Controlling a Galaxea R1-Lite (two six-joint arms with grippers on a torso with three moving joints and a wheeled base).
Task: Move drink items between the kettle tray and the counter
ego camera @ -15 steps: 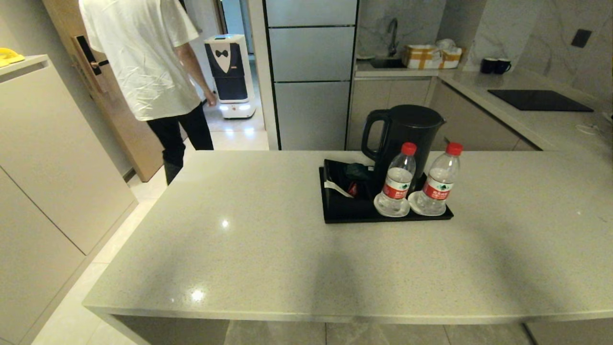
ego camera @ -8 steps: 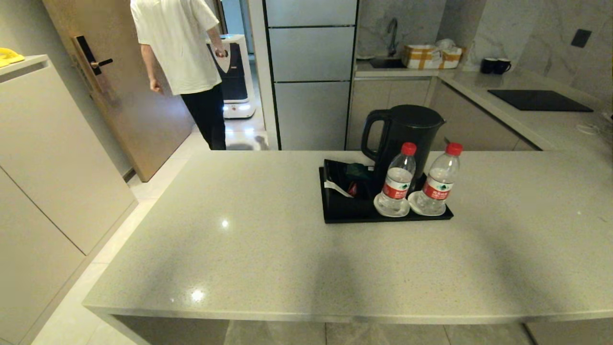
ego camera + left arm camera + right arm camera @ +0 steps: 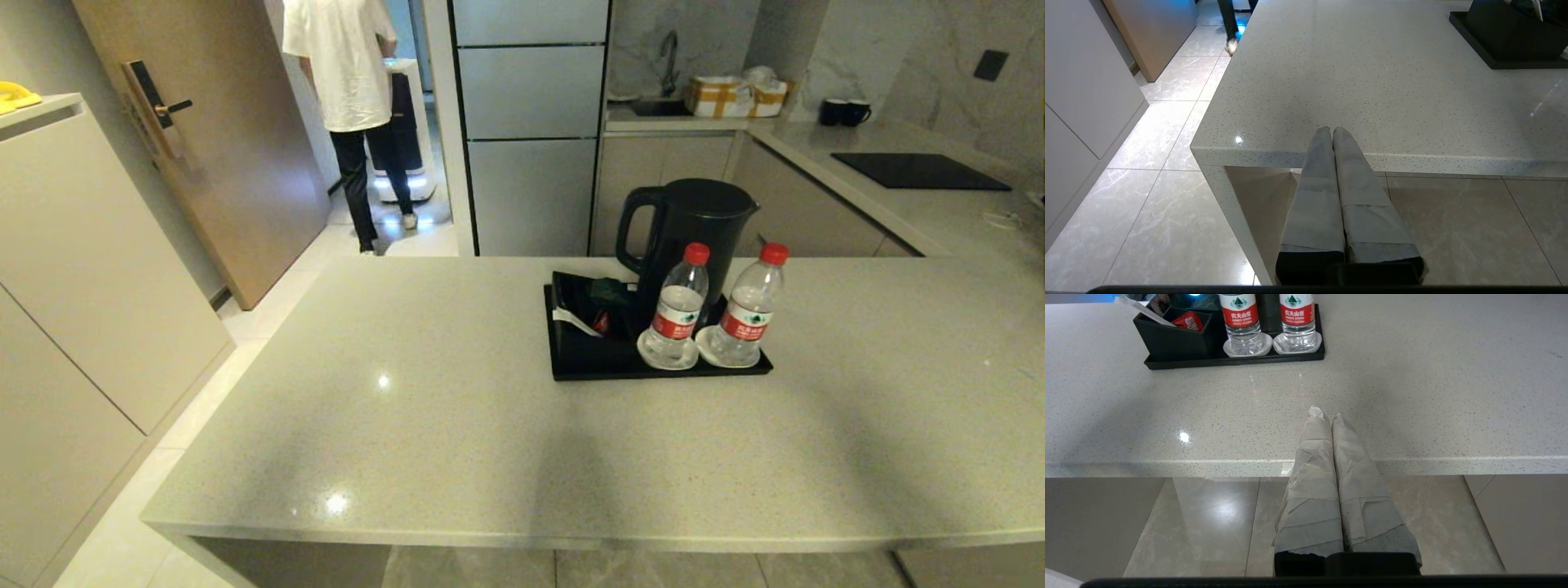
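Note:
Two clear water bottles with red caps, one on the left (image 3: pixel 676 309) (image 3: pixel 1242 319) and one on the right (image 3: pixel 749 308) (image 3: pixel 1297 316), stand upright on white coasters at the front of the black kettle tray (image 3: pixel 588 363) (image 3: pixel 1233 361). The tray lies on the grey speckled counter (image 3: pixel 457 425), with the black kettle (image 3: pixel 694 224) behind the bottles. My left gripper (image 3: pixel 1332 130) is shut and empty, hanging before the counter's near left corner. My right gripper (image 3: pixel 1326 415) is shut and empty, held before the counter's front edge, well short of the tray. Neither arm shows in the head view.
A black organiser (image 3: pixel 592 314) with sachets fills the tray's left part. A person (image 3: pixel 347 90) stands in the doorway at the back left by a service robot. Behind are a worktop with a cooktop (image 3: pixel 918 170), two black mugs (image 3: pixel 845 112) and a sink. A cabinet (image 3: pixel 90 269) stands left.
The person has walked away from the counter's far left corner into the doorway at the back. The bottles, tray and kettle have not moved.

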